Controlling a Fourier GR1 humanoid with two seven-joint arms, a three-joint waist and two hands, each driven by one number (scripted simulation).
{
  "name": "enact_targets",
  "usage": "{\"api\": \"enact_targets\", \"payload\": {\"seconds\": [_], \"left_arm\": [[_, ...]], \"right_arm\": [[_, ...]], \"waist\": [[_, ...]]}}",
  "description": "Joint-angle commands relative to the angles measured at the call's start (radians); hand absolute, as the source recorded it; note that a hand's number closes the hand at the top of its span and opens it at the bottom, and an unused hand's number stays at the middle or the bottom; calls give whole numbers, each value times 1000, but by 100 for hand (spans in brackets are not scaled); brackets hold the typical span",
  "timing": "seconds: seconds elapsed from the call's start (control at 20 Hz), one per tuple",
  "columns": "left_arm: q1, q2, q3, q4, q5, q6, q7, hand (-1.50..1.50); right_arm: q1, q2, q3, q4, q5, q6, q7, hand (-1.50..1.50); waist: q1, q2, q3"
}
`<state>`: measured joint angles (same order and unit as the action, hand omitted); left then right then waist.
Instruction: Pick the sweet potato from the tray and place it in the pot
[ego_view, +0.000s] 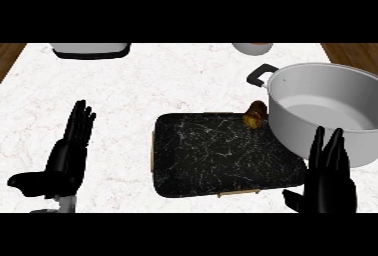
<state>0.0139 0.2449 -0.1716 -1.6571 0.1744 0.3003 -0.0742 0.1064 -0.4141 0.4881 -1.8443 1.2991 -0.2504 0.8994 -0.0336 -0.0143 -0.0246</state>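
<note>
both of my hands sit low over the desk (170, 75), fingers straight and holding nothing. right hand (328, 182) stands at the lower right, fingers pointing up and away from me, spread only a little; its fingertips overlap the near wall of the pot (325, 107) as i see it, though i cannot tell whether they touch it. left hand (63, 160) lies at the lower left, well apart from everything else, fingers stretched forward and thumb sticking out to the side.

just to the left of my right hand is the tray (221, 155), a dark marbled slab with a pale edge showing along its left side and near rim. the sweet potato (255, 116) rests at the tray's far right corner, ahead of my right hand and to its left, right up against the pot's outer wall. neither hand touches it.

the pot is grey and wide, straight ahead of my right hand, with a black handle (260, 75) on its far left side.

far beyond my left hand, a white thing with a dark base (91, 50) sits at the desk's far edge. far ahead, between the two hands but nearer the right one, there is a pale cup (252, 48).
</note>
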Motion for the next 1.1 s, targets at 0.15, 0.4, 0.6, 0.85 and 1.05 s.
{"api": "enact_targets", "payload": {"seconds": [0.15,0.4,0.6,0.85,1.05], "left_arm": [[-27,-35,-34,24,-26,14,-8,0],[-28,-45,-40,62,-24,-10,-50,0],[-50,-70,-47,93,-43,11,-68,0],[-38,-38,-27,49,-10,-30,-40,0],[-1,-57,-37,40,-32,1,-54,0]], "right_arm": [[-50,305,181,70,276,310,342,-150],[-134,408,203,195,315,425,496,-150],[-130,411,232,236,291,427,582,-150],[-170,413,201,286,227,413,587,-150],[-168,413,227,266,235,420,588,-150]], "waist": [[40,15,17],[54,23,20],[45,24,23],[58,20,25],[54,13,24]]}}
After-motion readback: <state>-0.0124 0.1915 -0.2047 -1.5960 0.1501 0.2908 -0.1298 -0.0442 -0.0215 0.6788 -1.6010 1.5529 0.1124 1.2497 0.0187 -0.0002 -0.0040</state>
